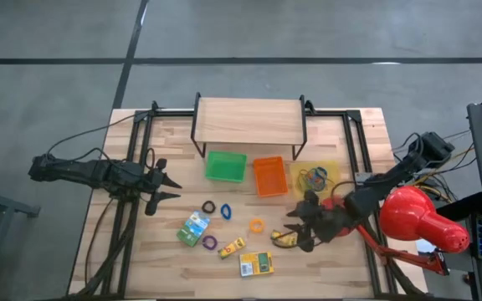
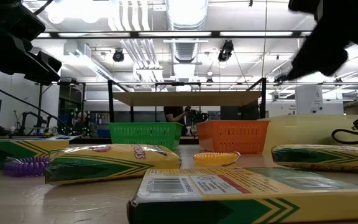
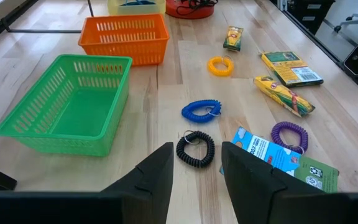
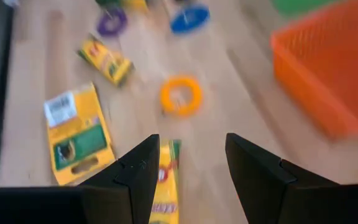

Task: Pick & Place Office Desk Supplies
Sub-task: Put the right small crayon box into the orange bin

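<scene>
My left gripper hangs over the table's left side, jaws parted and empty, aimed at the black coil band. The boxes and bands lie scattered mid-table. My right gripper hovers with jaws part open, touching nothing, a yellow crayon box lying directly between my fingers.

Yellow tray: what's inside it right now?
The yellow tray holds a tangle of coiled bands, blue and dark among them. How many cannot be told; they overlap, and the right arm covers the tray's near edge.
</scene>
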You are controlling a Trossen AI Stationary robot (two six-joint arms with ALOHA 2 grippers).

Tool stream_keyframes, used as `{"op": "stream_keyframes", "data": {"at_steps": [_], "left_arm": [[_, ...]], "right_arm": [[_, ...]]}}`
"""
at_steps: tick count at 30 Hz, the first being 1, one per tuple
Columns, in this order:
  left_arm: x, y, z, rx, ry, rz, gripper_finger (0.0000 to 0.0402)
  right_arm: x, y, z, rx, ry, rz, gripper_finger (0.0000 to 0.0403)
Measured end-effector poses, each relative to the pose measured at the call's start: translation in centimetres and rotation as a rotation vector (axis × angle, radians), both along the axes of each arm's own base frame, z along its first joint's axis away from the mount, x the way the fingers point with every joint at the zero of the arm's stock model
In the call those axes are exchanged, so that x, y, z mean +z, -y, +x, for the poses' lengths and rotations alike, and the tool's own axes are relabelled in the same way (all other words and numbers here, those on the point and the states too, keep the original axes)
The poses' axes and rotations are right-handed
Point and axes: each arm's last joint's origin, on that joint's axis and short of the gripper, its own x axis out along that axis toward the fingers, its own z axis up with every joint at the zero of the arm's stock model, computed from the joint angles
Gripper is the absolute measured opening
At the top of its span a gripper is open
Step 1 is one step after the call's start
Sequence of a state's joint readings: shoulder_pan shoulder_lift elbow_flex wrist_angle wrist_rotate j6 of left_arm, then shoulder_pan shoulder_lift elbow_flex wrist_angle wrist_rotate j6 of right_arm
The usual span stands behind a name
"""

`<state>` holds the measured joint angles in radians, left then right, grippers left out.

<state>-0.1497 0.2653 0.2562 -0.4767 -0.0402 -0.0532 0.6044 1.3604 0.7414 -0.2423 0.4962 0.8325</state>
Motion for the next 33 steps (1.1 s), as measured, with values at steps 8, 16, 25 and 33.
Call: {"op": "stream_keyframes", "data": {"at_steps": [8, 16, 25, 33], "left_arm": [[0.0, 0.0, 0.0, 0.0, 0.0, 0.0, 0.0143], [0.0, 0.0, 0.0, 0.0, 0.0, 0.0, 0.0142], [0.0, 0.0, 0.0, 0.0, 0.0, 0.0, 0.0142], [0.0, 0.0, 0.0, 0.0, -0.001, 0.0, 0.0142]], "right_arm": [[-2.8, -1.8, 1.8, 0.005, -0.248, 0.08, 0.0182], [-4.8, -3.1, 3.3, 0.025, -0.378, 0.072, 0.0183], [-5.7, -3.5, 3.9, 0.01, -0.416, 0.05, 0.0183], [-6.8, -3.6, 4.0, 0.012, -0.446, 0.038, 0.0182]]}}
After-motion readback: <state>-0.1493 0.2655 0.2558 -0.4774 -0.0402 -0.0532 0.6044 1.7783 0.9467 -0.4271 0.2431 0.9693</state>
